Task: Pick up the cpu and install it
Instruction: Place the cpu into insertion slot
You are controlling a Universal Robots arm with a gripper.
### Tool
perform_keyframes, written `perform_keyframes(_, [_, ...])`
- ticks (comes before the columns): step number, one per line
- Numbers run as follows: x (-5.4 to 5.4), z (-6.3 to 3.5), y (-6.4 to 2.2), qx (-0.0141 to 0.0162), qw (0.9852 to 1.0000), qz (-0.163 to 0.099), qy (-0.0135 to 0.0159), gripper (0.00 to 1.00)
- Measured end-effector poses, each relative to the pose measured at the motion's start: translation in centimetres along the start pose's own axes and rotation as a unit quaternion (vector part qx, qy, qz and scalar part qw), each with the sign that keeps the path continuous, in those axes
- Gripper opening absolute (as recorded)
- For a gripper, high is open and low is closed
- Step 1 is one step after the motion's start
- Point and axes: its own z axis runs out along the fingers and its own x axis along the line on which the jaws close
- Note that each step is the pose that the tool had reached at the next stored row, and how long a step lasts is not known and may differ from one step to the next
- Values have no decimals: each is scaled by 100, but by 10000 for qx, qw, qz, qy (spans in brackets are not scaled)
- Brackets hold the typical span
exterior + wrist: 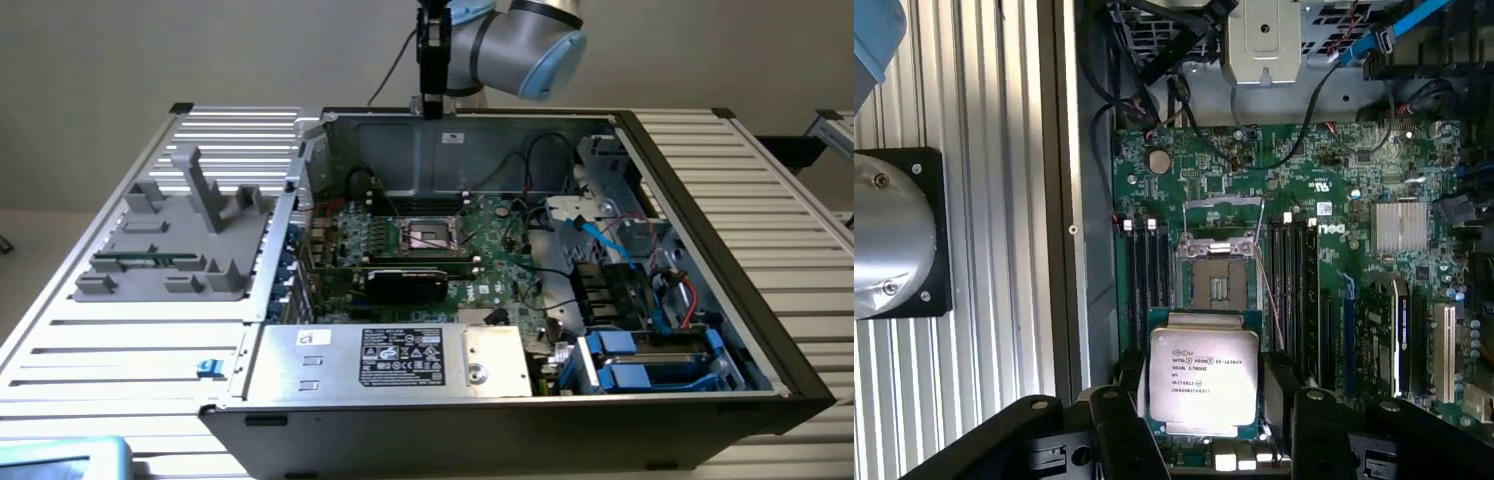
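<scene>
Gripper point(1206, 402) clamping the cpu point(1204, 372), over open computer case point(487, 150), motherboard point(1354, 200) with socket point(1214, 285) inside

Note for your log: the arm's joint housing point(514, 40) is rounded and smooth silver-grey, closed by a pale blue end cap point(563, 55). Beside it you have a narrow black tool section point(433, 50), with a thin dark cable point(395, 62) curving off it. In the wrist view your gripper point(1204, 400) is matte black throughout; its fingers point(1109, 430) are thick and blocky, with bevelled edges and rounded knuckles.
</scene>
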Motion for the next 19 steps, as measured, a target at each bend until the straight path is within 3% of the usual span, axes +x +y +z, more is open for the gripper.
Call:
perform_keyframes(12, [-1, 27, -23, -6, 10000, -83, 2, 55])
perform_keyframes(19, [-2, 141, -36, -23, 9999, -119, 5, 55])
